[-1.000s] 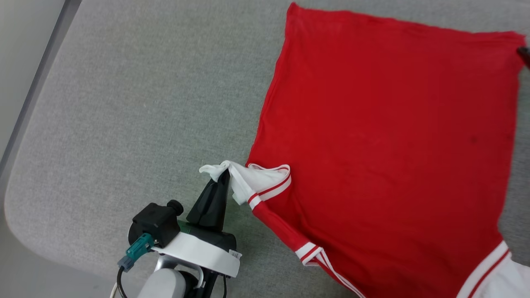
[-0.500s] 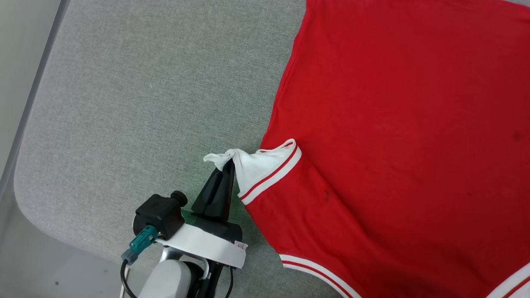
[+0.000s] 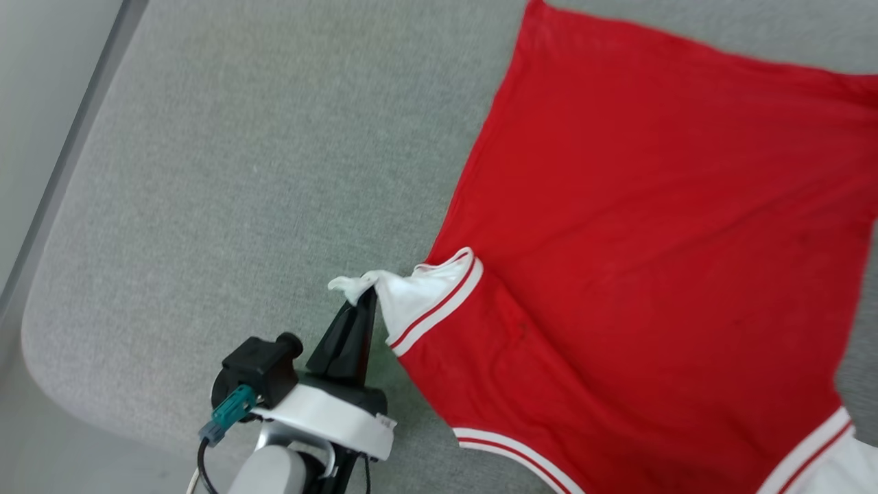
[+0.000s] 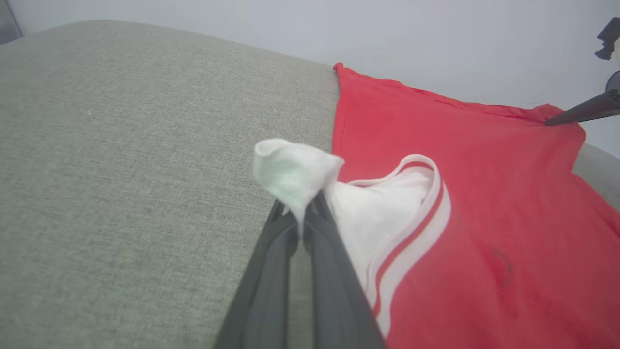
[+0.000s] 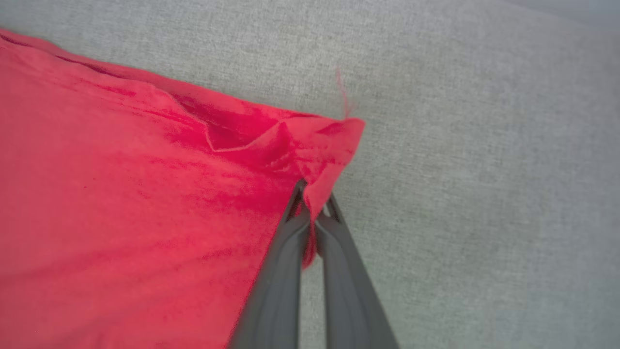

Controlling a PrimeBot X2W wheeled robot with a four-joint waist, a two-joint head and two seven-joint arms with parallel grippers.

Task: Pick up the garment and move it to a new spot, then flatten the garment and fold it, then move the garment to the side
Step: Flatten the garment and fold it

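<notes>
**Change noted:** the right jaws, spread wide a second ago, are now pressed together on a far hem corner point(image 5: 339, 135) of the garment point(image 3: 651, 240), with red cloth bunched between them. The left jaws are unchanged. They pinch the tip of the white sleeve point(image 3: 418, 295), which stands in a small peak just past their tips.

**Position:** the garment lies plain red side up, spread from the left jaws out to the right jaws. A shallow crease sits just ahead of the right jaws.

**Assessment:** with two well-separated points now held, the shirt looks ready to be lifted or drawn taut. Flattening and folding are not yet done.

**Surface:** grey, woven and padded point(image 3: 226, 171), bare to the left of the left jaws, with a rounded corner behind them.

**Room:** a pale strip point(image 3: 27, 137), floor by the look of it, runs beyond the surface's edge. A plain pale wall point(image 4: 411, 29) stands far ahead of the left jaws.
</notes>
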